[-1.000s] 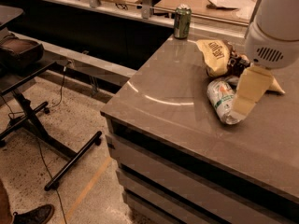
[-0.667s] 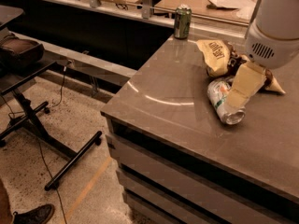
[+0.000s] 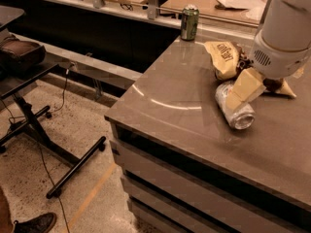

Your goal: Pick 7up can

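Observation:
The 7up can [image 3: 235, 108] is silver-white with green lettering. It lies on its side on the grey table [image 3: 180, 106], towards the right, with one shiny end facing the front. My gripper [image 3: 244, 90] is cream-coloured and hangs from the white arm [image 3: 282, 38]. It sits just over the can's upper right side and covers part of it. The can rests on the tabletop.
A darker green can [image 3: 189, 22] stands upright at the table's far edge. A yellow-brown chip bag [image 3: 224, 57] lies just behind the 7up can. The table's front edge runs close below the can. A black stand [image 3: 34, 125] is on the floor at left.
My gripper has shifted a little left and up over the can. The 7up can has not moved.

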Available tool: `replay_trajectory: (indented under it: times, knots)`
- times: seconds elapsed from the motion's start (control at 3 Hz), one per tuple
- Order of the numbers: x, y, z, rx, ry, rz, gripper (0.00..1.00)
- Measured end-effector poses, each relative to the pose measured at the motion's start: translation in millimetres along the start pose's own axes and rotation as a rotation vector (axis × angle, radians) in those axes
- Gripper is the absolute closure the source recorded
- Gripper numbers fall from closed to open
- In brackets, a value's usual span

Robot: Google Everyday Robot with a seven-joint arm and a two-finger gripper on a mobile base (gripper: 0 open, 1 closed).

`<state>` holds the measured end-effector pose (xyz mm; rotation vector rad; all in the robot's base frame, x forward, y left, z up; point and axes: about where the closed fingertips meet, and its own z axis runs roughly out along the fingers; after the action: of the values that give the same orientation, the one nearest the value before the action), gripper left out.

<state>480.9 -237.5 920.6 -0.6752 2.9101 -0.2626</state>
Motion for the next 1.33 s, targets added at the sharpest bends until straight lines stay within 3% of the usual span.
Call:
replay_trajectory:
  times: [0.67, 1.0, 1.33]
  knots:
    - [7.9, 13.0, 47.9, -0.045, 0.059, 0.211, 0.00]
    - [11.1, 18.8, 67.9, -0.064, 0.080, 0.259, 0.00]
    - [6.5, 23.4, 77.6, -0.070, 0.090, 0.254, 0.00]
